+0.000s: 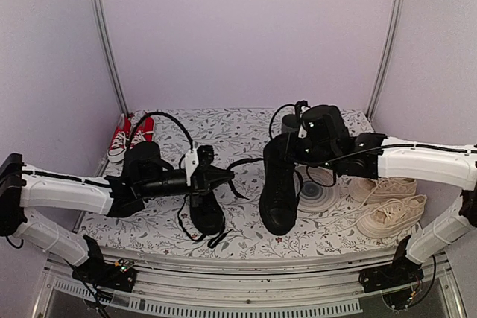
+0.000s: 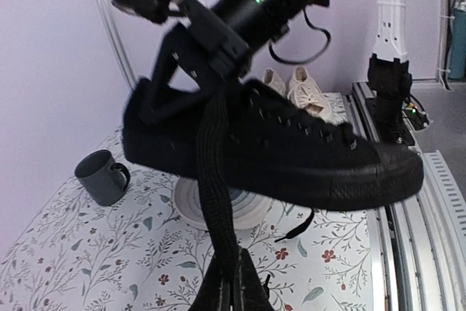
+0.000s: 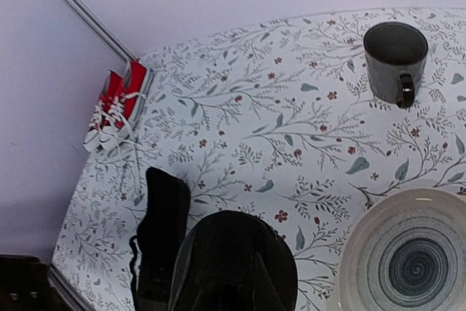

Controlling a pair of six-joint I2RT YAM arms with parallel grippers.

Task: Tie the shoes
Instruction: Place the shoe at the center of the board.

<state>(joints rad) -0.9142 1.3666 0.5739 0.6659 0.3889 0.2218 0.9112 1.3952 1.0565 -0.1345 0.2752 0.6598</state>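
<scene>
Two black shoes (image 1: 280, 188) on floral tablecloth (image 1: 238, 128) near front-centre: left one (image 1: 205, 210) smaller in top view, toe toward near edge, w/ lace ends trailing off both sides; right one (image 1: 279, 184) just beside it, toe also toward near edge, heel end under right gripper (image 1: 292, 147). Left gripper (image 1: 223, 176) over left shoe, fingers (image 2: 244, 289) pressed together, clamped on flat black lace (image 2: 217, 194) running up from tips in left wrist view. Right gripper jaws nearly together at collar of right shoe; in left wrist view that shoe looks raised off cloth at heel, held by it. Right wrist view: shoe collar (image 3: 233, 260) at bottom edge. Grey-ringed plate (image 3: 408, 253) just right of right shoe, partly under it in left wrist view. Dark mug (image 3: 395, 60) further back. Small red sneakers (image 1: 128, 138) at back-left corner. Cream sneakers (image 1: 387, 202) at right, beside plate
</scene>
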